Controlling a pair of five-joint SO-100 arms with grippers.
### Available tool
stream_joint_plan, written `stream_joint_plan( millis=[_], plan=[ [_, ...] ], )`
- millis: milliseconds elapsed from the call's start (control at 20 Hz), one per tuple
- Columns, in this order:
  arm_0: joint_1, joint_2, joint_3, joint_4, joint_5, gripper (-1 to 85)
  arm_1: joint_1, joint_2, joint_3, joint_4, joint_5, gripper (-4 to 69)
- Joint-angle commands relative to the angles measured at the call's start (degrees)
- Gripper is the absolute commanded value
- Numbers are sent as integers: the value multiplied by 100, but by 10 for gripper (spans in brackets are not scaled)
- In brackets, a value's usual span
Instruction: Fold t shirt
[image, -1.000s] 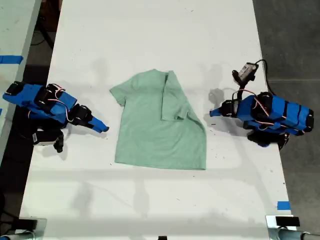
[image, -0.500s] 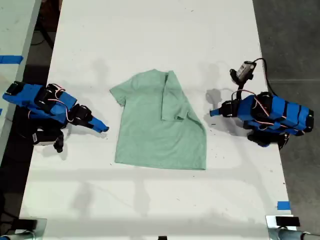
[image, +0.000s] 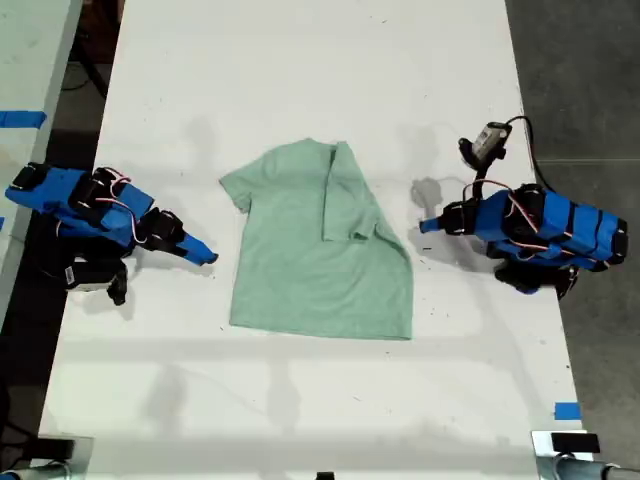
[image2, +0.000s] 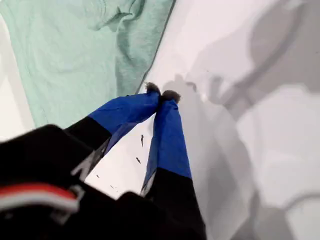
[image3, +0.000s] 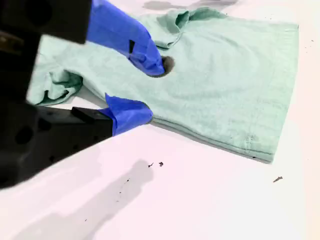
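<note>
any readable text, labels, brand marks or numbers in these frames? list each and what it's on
None readable in any view.
t shirt: plain, no print.
Table: bare white, only small dark specks.
My first gripper and my second gripper: blue tape and black parts, no lettering visible.
Blue tape pieces at the exterior view's edges: unmarked.
</note>
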Motion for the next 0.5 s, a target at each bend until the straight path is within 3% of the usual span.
stream_joint_plan(
  millis=[0,350,450],
  plan=[
    [35,35,44,9,26,114,9,44,483,9,-105,13],
    [35,35,44,9,26,114,18,44,475,35,26,14],
    [-475,35,53,-18,246,126,18,44,475,35,62,14]
  ],
)
